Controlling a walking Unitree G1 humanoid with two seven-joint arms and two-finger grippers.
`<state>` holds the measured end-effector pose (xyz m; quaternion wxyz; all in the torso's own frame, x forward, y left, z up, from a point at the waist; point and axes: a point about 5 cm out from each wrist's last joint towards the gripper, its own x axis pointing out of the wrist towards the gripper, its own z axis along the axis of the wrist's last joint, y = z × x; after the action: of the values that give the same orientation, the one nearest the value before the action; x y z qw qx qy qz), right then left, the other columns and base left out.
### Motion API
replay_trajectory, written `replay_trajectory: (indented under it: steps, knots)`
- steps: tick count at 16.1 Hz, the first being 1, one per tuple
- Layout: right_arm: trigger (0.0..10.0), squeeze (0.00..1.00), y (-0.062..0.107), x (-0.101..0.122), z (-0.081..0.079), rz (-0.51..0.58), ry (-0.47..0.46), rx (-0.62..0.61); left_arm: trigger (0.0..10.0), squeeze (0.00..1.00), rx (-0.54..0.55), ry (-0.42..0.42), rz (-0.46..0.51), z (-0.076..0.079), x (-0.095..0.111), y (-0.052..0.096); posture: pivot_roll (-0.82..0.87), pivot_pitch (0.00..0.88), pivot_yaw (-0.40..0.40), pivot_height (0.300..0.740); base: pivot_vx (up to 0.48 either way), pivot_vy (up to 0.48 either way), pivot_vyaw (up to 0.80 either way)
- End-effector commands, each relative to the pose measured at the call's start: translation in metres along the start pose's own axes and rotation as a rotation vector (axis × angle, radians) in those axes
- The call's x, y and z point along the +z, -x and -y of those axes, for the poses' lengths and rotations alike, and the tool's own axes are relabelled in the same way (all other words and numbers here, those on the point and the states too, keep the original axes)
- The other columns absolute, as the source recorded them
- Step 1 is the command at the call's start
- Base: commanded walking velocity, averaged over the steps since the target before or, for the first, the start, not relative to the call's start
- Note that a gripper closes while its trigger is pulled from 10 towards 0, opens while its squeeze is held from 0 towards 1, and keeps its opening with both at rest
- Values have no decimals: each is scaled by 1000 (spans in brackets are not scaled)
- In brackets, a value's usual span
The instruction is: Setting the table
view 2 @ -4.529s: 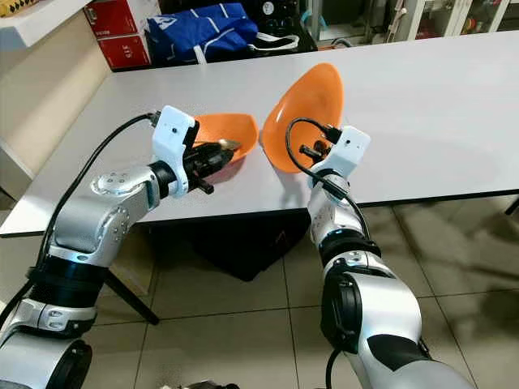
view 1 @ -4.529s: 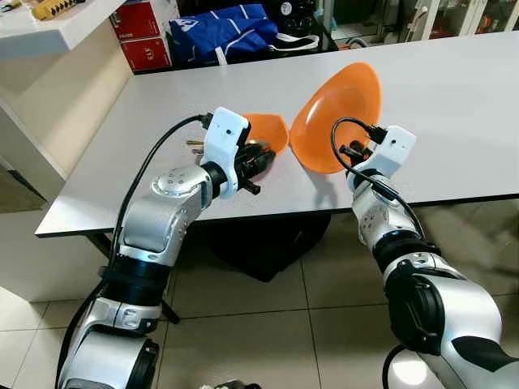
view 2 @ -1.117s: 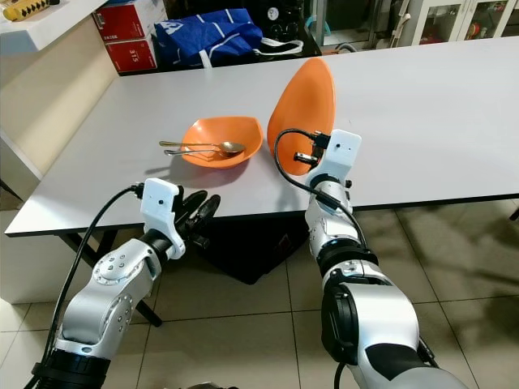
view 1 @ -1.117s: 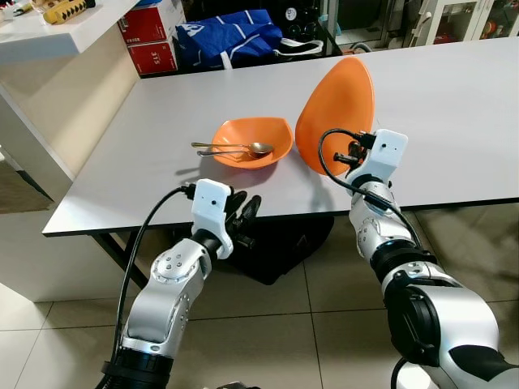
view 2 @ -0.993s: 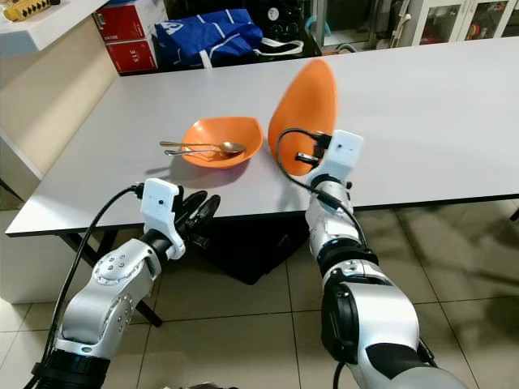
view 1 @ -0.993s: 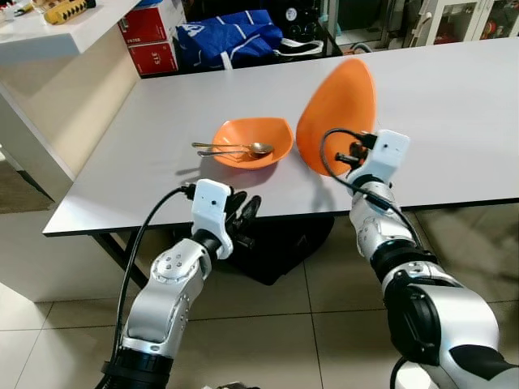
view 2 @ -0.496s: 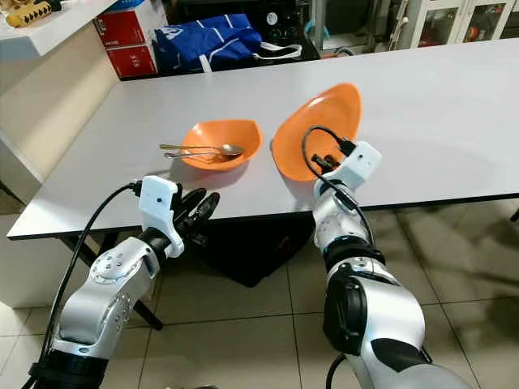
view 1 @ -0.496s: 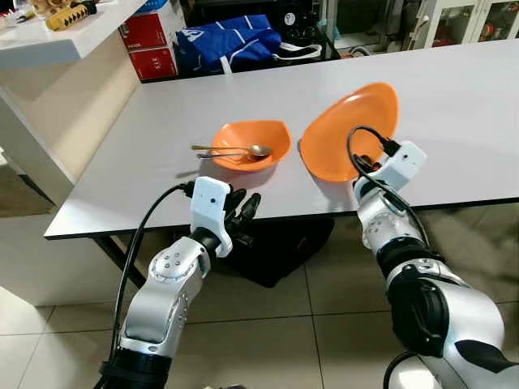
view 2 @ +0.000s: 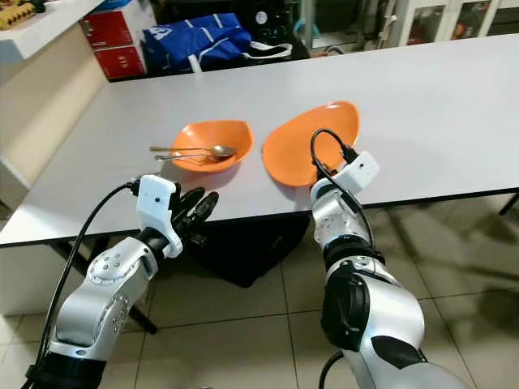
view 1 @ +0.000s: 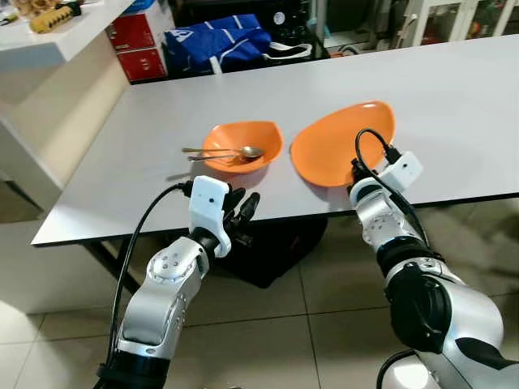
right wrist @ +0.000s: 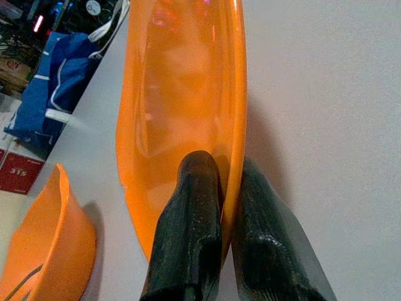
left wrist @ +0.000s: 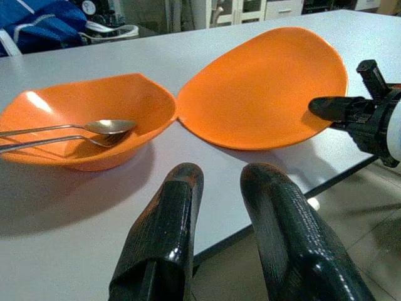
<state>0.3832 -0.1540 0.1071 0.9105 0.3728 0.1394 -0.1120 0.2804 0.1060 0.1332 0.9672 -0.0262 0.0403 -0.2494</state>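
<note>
— Where is the orange plate (view 1: 336, 151) now?

— I see it tilted just over the grey table (view 1: 454, 105), beside the orange bowl (view 1: 243, 144). My right gripper (right wrist: 216, 188) pinches its rim.

— And the left gripper (left wrist: 219, 188)?

— Its fingers are spread, holding nothing, before the table edge.

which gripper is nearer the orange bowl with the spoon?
Left. The left gripper hangs off the table's near edge before the orange bowl; the right gripper pinches the plate's rim beside it.
</note>
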Motion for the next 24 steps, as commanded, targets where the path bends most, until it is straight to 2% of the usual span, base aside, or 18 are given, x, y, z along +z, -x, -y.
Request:
replay_trajectory:
  steps: [1, 4, 11, 12, 13, 14, 15, 16, 22, 24]
  knots:
    - [10000, 0, 12, -58, 34, -255, 25, -145, 10000, 0, 16, 0, 4, -3, 3, 3, -51, 18, 150, 740, 0, 0, 0]
    - [10000, 0, 14, -65, 31, -286, 16, -137, 10000, 0, 21, -2, 5, -3, 3, 5, -43, 18, 147, 740, 0, 0, 0]
    - [10000, 0, 18, -76, 34, -321, 73, -145, 10000, 0, 27, -2, 3, -1, 3, 7, -31, 22, 138, 740, 0, 0, 0]
    - [10000, 337, 18, -76, 34, -323, 77, -146, 10000, 0, 29, -2, 2, -1, 3, 7, -29, 23, 137, 740, 0, 0, 0]
    - [10000, 722, 18, -77, 34, -325, 82, -143, 10000, 0, 31, -2, 0, -1, 3, 8, -27, 24, 136, 740, 0, 0, 0]
    - [10000, 753, 18, -78, 33, -326, 91, -139, 10000, 0, 33, -2, 0, -1, 3, 8, -25, 25, 136, 740, 0, 0, 0]
    - [10000, 953, 19, -78, 33, -327, 92, -137, 10000, 0, 34, -2, 0, -1, 3, 9, -24, 27, 135, 740, 0, 0, 0]
    - [10000, 1000, 19, -78, 33, -328, 101, -135, 10000, 0, 35, -2, -1, -1, 3, 9, -24, 27, 135, 740, 0, 0, 0]
    - [10000, 1000, 19, -79, 34, -322, 135, -124, 10000, 0, 39, -5, -6, -1, 3, 9, -22, 30, 135, 740, 0, 0, 0]
    - [10000, 1000, 18, -76, 32, -299, 175, -104, 10000, 0, 40, -8, -6, -1, 3, 9, -21, 32, 135, 740, 0, 0, 0]
